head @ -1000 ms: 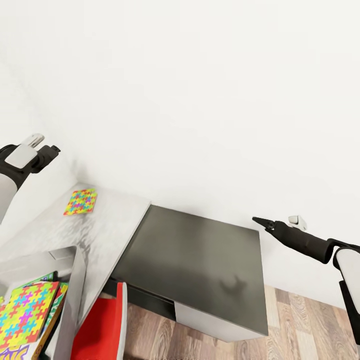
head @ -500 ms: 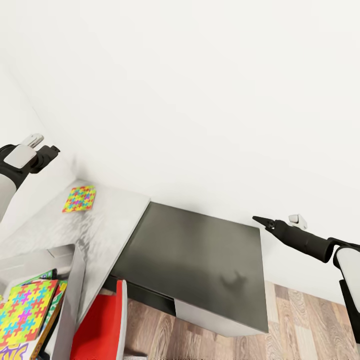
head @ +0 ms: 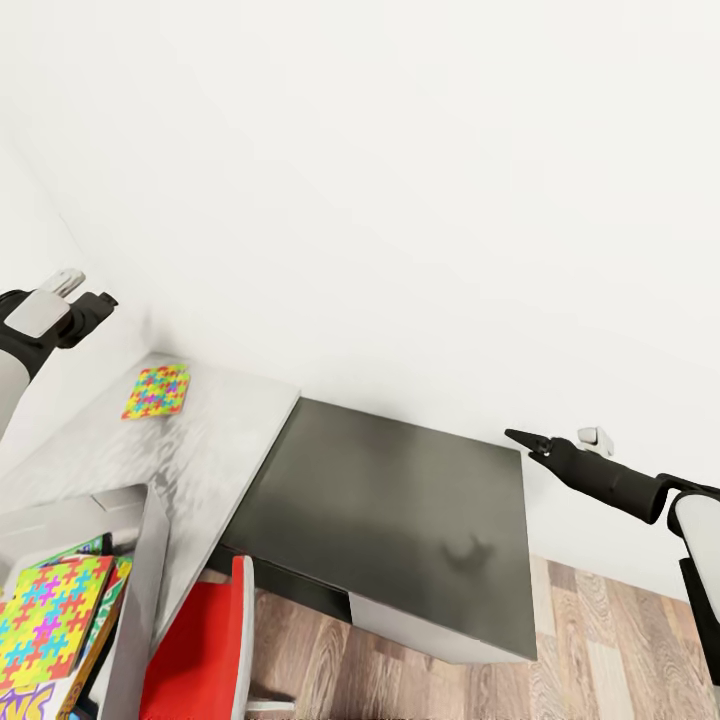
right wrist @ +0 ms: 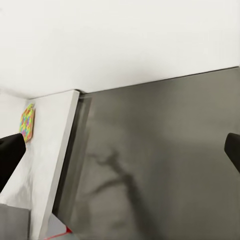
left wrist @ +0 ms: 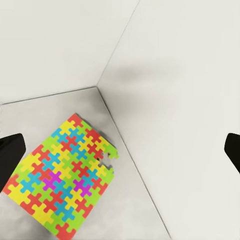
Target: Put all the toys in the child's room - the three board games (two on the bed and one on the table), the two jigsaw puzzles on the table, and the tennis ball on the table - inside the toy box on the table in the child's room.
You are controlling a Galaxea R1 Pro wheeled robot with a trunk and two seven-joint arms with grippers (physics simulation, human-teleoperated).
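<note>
one jigsaw puzzle [head: 157,391] lies flat in the table [head: 215,440] corner; another sits inside the toy box [head: 138,590]. left gripper [head: 95,300] and right gripper [head: 520,438]: jaws open, empty.

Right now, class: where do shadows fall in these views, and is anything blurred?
Head view: a small arm shadow on the dark cabinet. Right wrist view: a long branching shadow across that cabinet top. Left wrist view: the jigsaw puzzle is sharp, with soft grey shading on the wall corner.
</note>
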